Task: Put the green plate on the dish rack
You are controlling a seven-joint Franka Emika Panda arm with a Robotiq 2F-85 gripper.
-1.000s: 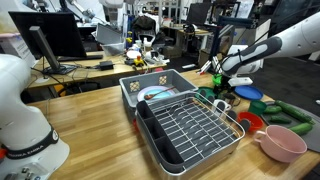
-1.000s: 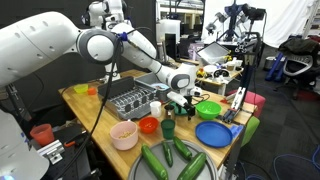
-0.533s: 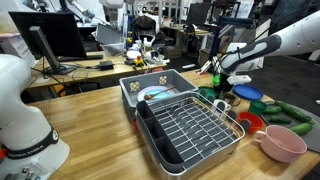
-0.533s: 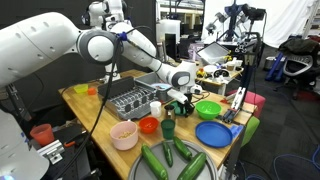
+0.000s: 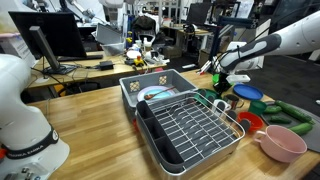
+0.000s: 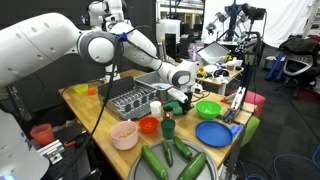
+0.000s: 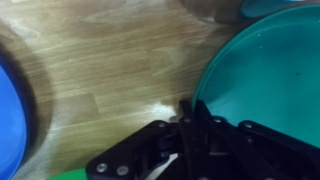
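Observation:
In the wrist view the green plate [image 7: 270,70] lies flat on the wooden table and fills the right side. My gripper [image 7: 192,112] is shut on the green plate's left rim, with one dark finger on each side of the edge. In an exterior view the gripper [image 5: 222,86] reaches down to the green plate [image 5: 206,94], just beyond the far right corner of the dish rack [image 5: 192,126]. In the other exterior view the gripper [image 6: 180,97] hangs low beside the dish rack [image 6: 130,100], and the plate is mostly in sight.
A grey square tub [image 5: 155,88] stands behind the rack. Around the gripper are a blue plate [image 6: 215,133], a lime-green bowl [image 6: 207,109], a red bowl [image 6: 149,125], a pink bowl [image 5: 283,143] and a dark green cup [image 6: 168,127]. Cucumbers [image 6: 170,158] lie at the table's front.
The fingers have closed onto the plate's rim. The arm has hardly moved, and the plate still lies on the table.

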